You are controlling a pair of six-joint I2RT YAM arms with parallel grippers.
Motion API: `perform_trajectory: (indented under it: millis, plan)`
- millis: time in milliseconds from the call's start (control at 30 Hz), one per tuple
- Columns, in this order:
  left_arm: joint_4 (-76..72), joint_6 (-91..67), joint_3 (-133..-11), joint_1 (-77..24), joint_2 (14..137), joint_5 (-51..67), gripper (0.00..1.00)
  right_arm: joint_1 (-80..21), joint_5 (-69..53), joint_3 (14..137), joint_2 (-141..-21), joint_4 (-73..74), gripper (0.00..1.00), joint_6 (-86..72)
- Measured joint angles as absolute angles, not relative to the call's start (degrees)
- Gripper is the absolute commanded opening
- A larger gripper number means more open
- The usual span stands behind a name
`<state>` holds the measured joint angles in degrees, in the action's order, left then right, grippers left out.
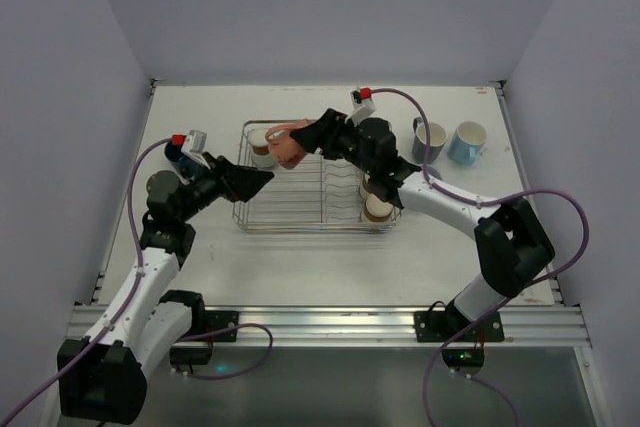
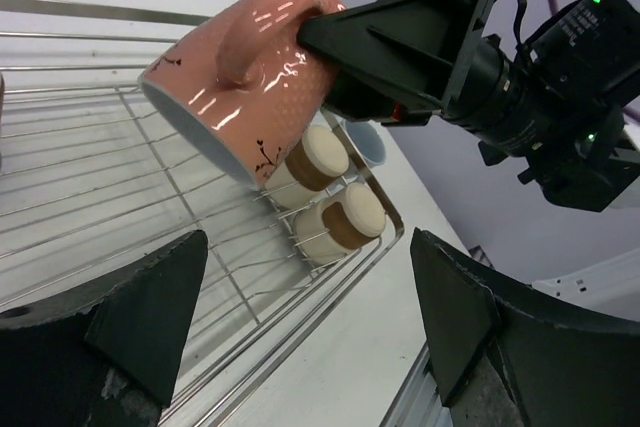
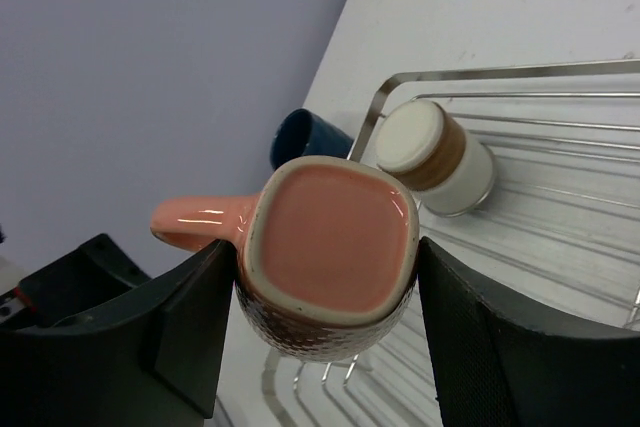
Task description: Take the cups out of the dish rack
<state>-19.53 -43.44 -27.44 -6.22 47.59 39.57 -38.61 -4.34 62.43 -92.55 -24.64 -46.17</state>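
My right gripper (image 1: 305, 139) is shut on a salmon pink mug (image 1: 289, 144) and holds it tilted above the back left of the chrome dish rack (image 1: 310, 229). In the right wrist view the mug's base (image 3: 330, 247) sits between both fingers. My left gripper (image 1: 262, 179) is open and empty at the rack's left side, just below the mug (image 2: 250, 67). Two brown-and-cream cups (image 1: 378, 202) lie at the rack's right end and show in the left wrist view (image 2: 335, 222). Another brown-and-cream cup (image 1: 262, 150) stands in the back left corner.
A navy mug (image 1: 430, 140) and a light blue mug (image 1: 466, 141) stand on the table right of the rack. Another navy cup (image 3: 305, 137) stands left of the rack, beside my left arm. White walls close in the table on three sides.
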Motion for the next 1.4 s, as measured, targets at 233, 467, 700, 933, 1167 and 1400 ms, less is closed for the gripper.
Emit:
perform_trajectory:
  millis: [233,467,700,933,1167,1400]
  plan:
    - [-26.22,-47.07,-27.44,-6.76,51.07,40.27,0.82,-38.63,-8.75,56.62,-89.25,-30.68,0.22,-54.43]
    - [-32.58,-50.63,-27.42,-8.80,55.18,40.99,0.75,-39.05,-11.97,54.59,-89.23,-34.54,0.22,-60.34]
    - [-36.53,-52.14,-27.42,-11.70,55.99,40.73,0.56,-40.80,-15.42,54.43,-91.57,-42.00,0.22,-66.24]
    - [-40.40,-54.26,-27.03,-11.84,56.12,39.42,0.00,-41.25,-16.47,53.21,-92.84,-46.94,0.53,-70.52]
    - [-32.18,-49.69,-27.22,-12.19,52.10,36.99,0.00,-41.69,-17.26,51.90,-92.77,-48.40,0.99,-69.60]
    - [-8.95,-38.74,-35.81,-12.14,42.68,26.74,0.00,-41.71,-17.65,50.92,-92.25,-49.12,0.99,-68.47]
